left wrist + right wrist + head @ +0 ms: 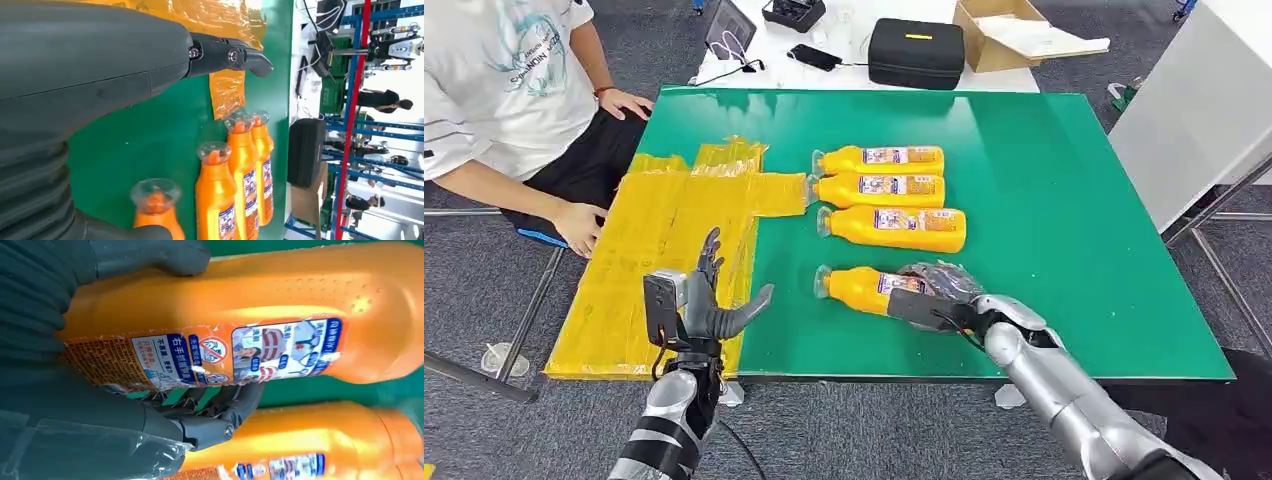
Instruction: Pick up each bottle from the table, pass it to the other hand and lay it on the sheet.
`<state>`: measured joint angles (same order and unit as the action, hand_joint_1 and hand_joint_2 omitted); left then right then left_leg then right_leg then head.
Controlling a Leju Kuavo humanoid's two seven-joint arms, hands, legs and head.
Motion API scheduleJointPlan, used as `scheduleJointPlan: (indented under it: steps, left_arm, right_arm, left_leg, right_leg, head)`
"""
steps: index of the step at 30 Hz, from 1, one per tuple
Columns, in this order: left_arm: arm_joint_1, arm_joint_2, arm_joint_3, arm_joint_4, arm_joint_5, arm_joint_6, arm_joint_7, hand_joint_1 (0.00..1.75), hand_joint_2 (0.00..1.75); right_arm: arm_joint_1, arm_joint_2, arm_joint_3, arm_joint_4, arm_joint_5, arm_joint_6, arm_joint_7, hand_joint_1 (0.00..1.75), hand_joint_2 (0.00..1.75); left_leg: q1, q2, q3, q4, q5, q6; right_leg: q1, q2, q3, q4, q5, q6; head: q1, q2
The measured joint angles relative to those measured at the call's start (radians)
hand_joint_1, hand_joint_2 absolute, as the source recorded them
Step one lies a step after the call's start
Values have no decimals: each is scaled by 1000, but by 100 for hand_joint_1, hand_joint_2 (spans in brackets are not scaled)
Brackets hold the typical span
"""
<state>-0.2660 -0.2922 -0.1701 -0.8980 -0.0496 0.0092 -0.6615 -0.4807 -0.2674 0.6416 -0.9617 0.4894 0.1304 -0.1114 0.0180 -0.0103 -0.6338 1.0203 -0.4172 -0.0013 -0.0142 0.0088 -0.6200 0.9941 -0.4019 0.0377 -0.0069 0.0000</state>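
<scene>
Four orange bottles lie on their sides on the green table (1044, 220), caps pointing left. My right hand (939, 290) grips the nearest bottle (859, 288) around its labelled base end; the right wrist view shows the thumb on one side of this bottle (280, 295) and the fingers (220, 412) curled under the other. The bottle still lies on the table. The other three bottles (894, 228) (879, 190) (879, 160) lie in a row behind it. My left hand (709, 300) hovers open, fingers spread, over the right edge of the yellow sheet (644, 260).
A person sits at the left with one hand (579, 225) on the sheet's left edge. Behind the green table stand a black case (916, 52) and a cardboard box (1004, 35). A white panel (1194, 110) stands at the right.
</scene>
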Motion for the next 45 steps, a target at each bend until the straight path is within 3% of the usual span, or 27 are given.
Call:
scheduleJointPlan:
  steps: [5, 11, 16, 21, 25, 30, 37, 45]
  left_arm:
    - [1, 0, 0, 0, 22, -5, 0, 0, 175]
    - [15, -1, -1, -32, 95, -48, 29, 0, 175]
    - [18, -2, -24, -65, 126, -90, 46, 0, 175]
    - [16, -2, -45, -82, 143, -115, 55, 0, 175]
    - [11, -2, -65, -85, 190, -221, 71, 0, 175]
    - [8, -2, -75, -86, 197, -231, 74, 0, 175]
    - [-4, 2, -105, -86, 227, -354, 77, 0, 175]
    - [-6, 5, -123, -85, 228, -361, 78, 0, 175]
  right_arm:
    - [82, 26, -63, -64, -47, -127, -78, 175, 175]
    - [253, 216, -246, -222, -30, -516, -304, 175, 175]
    - [312, 324, -369, -308, -34, -703, -443, 175, 175]
    - [344, 377, -425, -342, -40, -746, -498, 175, 175]
    - [359, 409, -453, -351, -69, -785, -564, 175, 175]
    - [370, 429, -470, -355, -72, -790, -573, 175, 175]
    - [365, 448, -474, -313, -93, -712, -581, 175, 175]
    - [365, 464, -469, -270, -94, -706, -584, 175, 175]
  left_leg:
    - [0, 0, 0, 0, 0, 0]
    - [2, 0, -5, 0, 0, -1]
    - [2, 0, -6, 0, 0, -1]
    - [0, 0, -6, 0, 0, 0]
    - [0, 0, -6, 0, 0, 0]
    - [0, 1, -6, 0, 0, 0]
    - [0, 0, -6, 0, 0, 0]
    - [0, 0, -6, 0, 0, 0]
  right_leg:
    - [0, 0, 0, 0, 0, 0]
    - [2, 0, -6, 1, 0, 0]
    - [2, 0, -6, 1, 0, -1]
    - [0, 0, -6, 0, 0, 0]
    - [0, 0, -6, 0, 0, 0]
    - [0, 0, -6, 0, 0, 0]
    - [0, 0, -6, 0, 0, 0]
    - [0, 0, -6, 0, 0, 0]
  head:
    - [0, 0]
    - [-1, 0]
    - [0, 0]
    - [0, 0]
    - [0, 0]
    - [0, 0]
    - [0, 0]
    - [0, 0]
